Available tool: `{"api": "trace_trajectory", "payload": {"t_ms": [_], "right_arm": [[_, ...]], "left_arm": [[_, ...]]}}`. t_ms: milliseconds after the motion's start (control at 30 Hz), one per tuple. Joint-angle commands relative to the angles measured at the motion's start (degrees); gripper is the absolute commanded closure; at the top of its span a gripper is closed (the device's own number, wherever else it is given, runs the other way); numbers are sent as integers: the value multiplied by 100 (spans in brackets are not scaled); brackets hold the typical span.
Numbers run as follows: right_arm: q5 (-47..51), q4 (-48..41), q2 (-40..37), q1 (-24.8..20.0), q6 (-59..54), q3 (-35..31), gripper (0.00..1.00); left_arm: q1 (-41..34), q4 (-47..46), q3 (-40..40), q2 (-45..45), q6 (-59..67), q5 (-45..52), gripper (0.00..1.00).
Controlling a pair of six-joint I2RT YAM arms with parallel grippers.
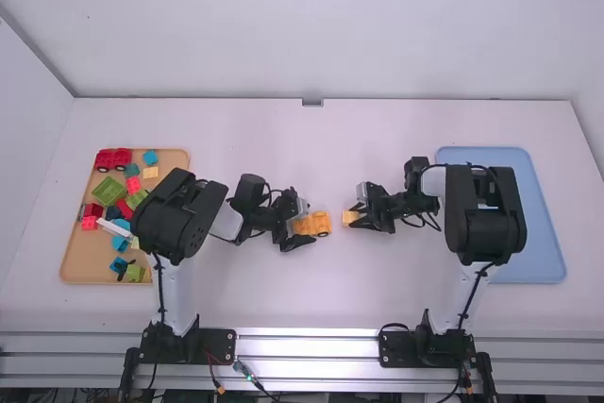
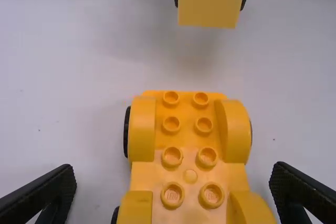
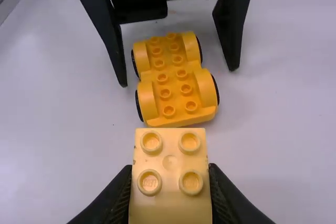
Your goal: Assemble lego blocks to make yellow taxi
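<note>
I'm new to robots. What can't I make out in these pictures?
High view: whatever lies in the tan tray under the left arm, and the part of the blue tray behind the right arm.
Left wrist view: one end of the yellow car base, cut off by the edge.
Right wrist view: one end of the yellow block, also cut off.

Small lettering marks studs [image 2: 172, 195] on the yellow base [image 2: 189, 153]

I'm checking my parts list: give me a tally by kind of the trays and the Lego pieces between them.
Wheeled base: 1
Pale yellow block, in the right gripper: 1
Trays (tan tray, blue tray): 2
Total: 4
</note>
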Motion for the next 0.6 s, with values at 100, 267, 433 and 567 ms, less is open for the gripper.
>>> {"api": "trace_trajectory", "payload": {"t_ms": [100, 267, 433, 567], "right_arm": [[-96, -35, -149, 269, -157, 151, 72], [-92, -44, -149, 535, 22, 321, 72], [81, -44, -149, 774, 511, 557, 74], [238, -39, -149, 931, 776, 675, 74]], "left_arm": [[9, 28, 55, 232, -11, -42, 13], [15, -28, 55, 232, 321, -44, 36], [24, -105, 55, 232, 935, -63, 32], [20, -118, 55, 232, 1198, -229, 33]]}}
